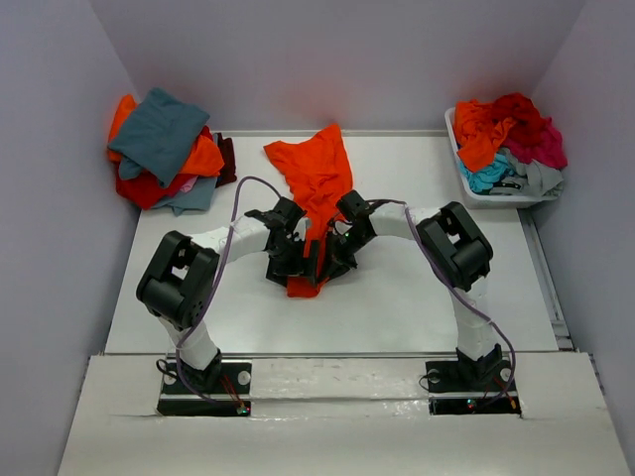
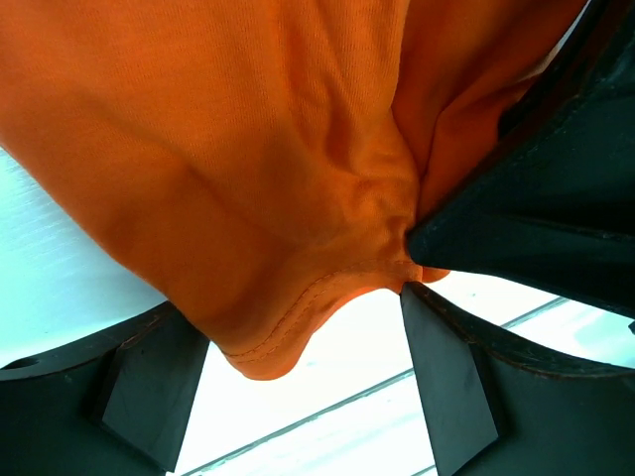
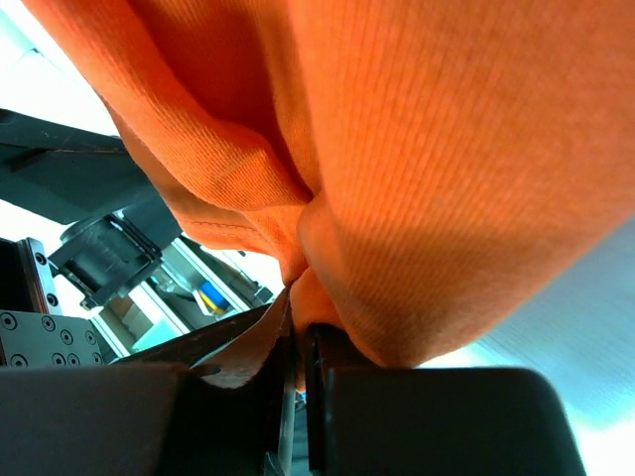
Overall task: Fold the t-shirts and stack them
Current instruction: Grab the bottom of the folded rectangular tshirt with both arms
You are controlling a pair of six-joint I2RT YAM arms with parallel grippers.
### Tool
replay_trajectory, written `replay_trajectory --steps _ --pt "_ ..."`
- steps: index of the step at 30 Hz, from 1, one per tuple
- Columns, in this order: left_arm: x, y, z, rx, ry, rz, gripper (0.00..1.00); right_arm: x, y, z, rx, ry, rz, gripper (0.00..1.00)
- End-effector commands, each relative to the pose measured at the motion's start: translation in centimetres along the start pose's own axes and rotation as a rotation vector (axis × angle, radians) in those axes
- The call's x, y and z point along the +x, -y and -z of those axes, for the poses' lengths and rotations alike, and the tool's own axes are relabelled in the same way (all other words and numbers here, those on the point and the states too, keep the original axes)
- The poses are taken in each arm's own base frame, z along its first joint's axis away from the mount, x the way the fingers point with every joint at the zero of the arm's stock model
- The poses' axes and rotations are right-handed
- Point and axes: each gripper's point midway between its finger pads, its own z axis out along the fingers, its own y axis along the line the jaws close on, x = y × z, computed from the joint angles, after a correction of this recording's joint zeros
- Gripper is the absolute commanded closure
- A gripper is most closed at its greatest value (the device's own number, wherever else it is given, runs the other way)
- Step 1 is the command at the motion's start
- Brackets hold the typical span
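One orange t-shirt (image 1: 316,174), two arms (image 1: 189,273) (image 1: 456,248)

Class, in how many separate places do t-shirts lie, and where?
3: a stack far left, one orange t-shirt mid-table, a heap in the white bin far right. Further shirts may lie hidden underneath.

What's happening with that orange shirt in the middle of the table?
Both arms work the near end of the orange t-shirt lying mid-table. The right gripper is shut on a fold of it; the left gripper is open around the cloth. A pile of shirts sits far left, more in a white bin far right.
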Motion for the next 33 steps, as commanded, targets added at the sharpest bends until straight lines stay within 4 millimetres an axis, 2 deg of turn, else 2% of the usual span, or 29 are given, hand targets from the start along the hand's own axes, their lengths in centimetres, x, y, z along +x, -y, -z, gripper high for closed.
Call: replay_trajectory --steps 1,5,10,13,18,20,22,23,24,27,30,33 --pt "2.2 -2.0 -1.3 -0.084 -0.072 -0.007 0.11 0.7 -0.4 0.1 0.029 -0.026 -0.03 0.93" --pt "1.3 -1.8 -0.6 -0.092 -0.024 0.01 0.11 0.6 -1.4 0.9 0.031 -0.017 -0.006 0.93" --pt "-1.9 -2.0 2.0 -0.173 0.145 0.034 0.11 0.2 -3.5 3.0 0.042 0.05 0.066 0.93" --pt "-3.0 -2.7 3.4 -0.238 0.213 0.05 0.11 0.2 -4.4 3.7 0.04 0.065 0.084 0.93" --pt "-3.6 -3.9 5.0 -0.323 0.276 0.082 0.11 0.2 -4.9 4.1 0.033 0.071 0.092 0.93" --pt "-3.1 -4.3 4.9 -0.333 0.266 0.088 0.11 0.2 -5.1 4.2 0.028 0.073 0.094 0.93" --pt "-2.0 -4.5 3.9 -0.311 0.222 0.11 0.11 0.0 -5.6 4.4 0.021 0.079 0.103 0.93" --pt "-1.7 -3.3 3.2 -0.235 0.203 0.113 0.11 -0.1 -5.8 4.4 0.021 0.079 0.105 0.93" --pt "-0.8 -3.2 2.4 -0.205 0.173 0.119 0.11 -0.1 -5.9 4.5 0.021 0.079 0.108 0.93" --pt "0.2 -2.0 0.9 -0.114 0.118 0.138 0.11 -0.4 -6.5 4.7 0.016 0.085 0.117 0.93" --pt "1.3 -2.8 -0.4 -0.132 0.07 0.145 0.11 -0.6 -7.0 5.0 0.012 0.092 0.128 0.93" --pt "1.6 -3.4 -0.5 -0.156 0.061 0.14 0.11 -0.7 -7.4 5.3 0.013 0.098 0.135 0.93"
